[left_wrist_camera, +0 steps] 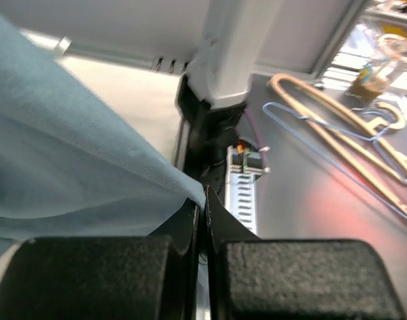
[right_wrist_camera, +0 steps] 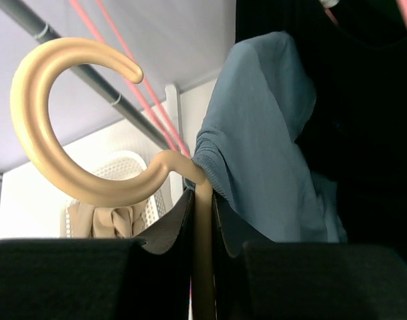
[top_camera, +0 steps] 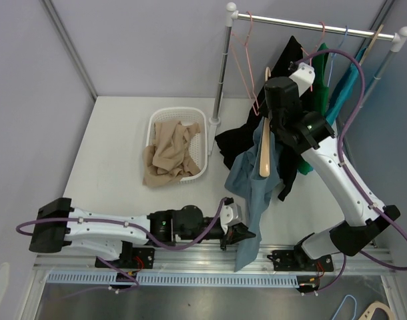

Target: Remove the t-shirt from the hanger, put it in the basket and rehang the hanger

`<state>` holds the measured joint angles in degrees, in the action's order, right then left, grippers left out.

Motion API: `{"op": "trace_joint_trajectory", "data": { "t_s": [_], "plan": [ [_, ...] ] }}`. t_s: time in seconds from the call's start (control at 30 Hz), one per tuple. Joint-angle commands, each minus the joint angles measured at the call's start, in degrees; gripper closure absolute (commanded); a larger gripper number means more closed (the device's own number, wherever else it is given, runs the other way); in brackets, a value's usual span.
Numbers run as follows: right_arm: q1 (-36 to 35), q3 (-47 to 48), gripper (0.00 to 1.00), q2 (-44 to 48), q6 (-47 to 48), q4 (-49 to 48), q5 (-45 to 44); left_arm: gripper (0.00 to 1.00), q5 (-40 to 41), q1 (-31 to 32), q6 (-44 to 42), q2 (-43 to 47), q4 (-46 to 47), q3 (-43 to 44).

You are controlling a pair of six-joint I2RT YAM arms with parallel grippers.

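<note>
T-shirt (top_camera: 255, 190), blue, drapes off wooden hanger (right_wrist_camera: 50, 153), up in the air over the right side of tabletop (top_camera: 117, 133). Right claw (right_wrist_camera: 202, 207) clamped on hanger neck, just under the hook. Left claw (left_wrist_camera: 203, 220) pinched tight on the shirt's bottom hem, low near the front edge. Black garment (top_camera: 233, 143) hangs just behind. White basket (top_camera: 203, 143) of beige clothes sits left.

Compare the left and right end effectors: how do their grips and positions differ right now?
Grip: the left end effector pinches the blue t-shirt near its bottom; the right end effector clamps the wooden hanger at its neck, just below the hook.
Position: the left one sits low by the table's near edge; the right one is raised beside the clothes rail.
Shared: both are shut, each on part of the same hanger-and-shirt pair.
</note>
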<state>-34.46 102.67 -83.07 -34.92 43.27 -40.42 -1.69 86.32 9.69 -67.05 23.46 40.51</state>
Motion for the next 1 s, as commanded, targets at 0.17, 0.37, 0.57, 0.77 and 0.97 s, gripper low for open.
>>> {"op": "trace_joint_trajectory", "data": {
  "t_s": [0.17, 0.37, 0.57, 0.77, 0.97],
  "plan": [
    [0.1, 5.1, 1.00, 4.3, -0.6, 2.3, 12.1, 0.99, -6.4, -15.9, 7.1, -13.1, -9.8, 14.4],
    [-2.2, 3.3, 1.00, 8.1, 0.6, 9.3, 12.8, 0.99, -5.5, -22.7, 8.0, -16.6, -15.6, 23.8],
    [-2.5, -4.9, 1.00, 18.2, 3.1, 8.7, 17.5, 0.99, 1.2, -23.2, 6.7, -19.3, -23.0, 33.1],
    [-2.5, -0.3, 1.00, 15.1, 4.2, 24.7, 23.4, 0.99, 4.9, -25.0, 8.6, -21.9, -30.4, 39.2],
    [-3.2, -7.5, 1.00, 22.7, 5.0, 19.5, 29.3, 0.99, 8.6, -26.6, 11.0, -21.1, -32.3, 38.2]
  ]
}}
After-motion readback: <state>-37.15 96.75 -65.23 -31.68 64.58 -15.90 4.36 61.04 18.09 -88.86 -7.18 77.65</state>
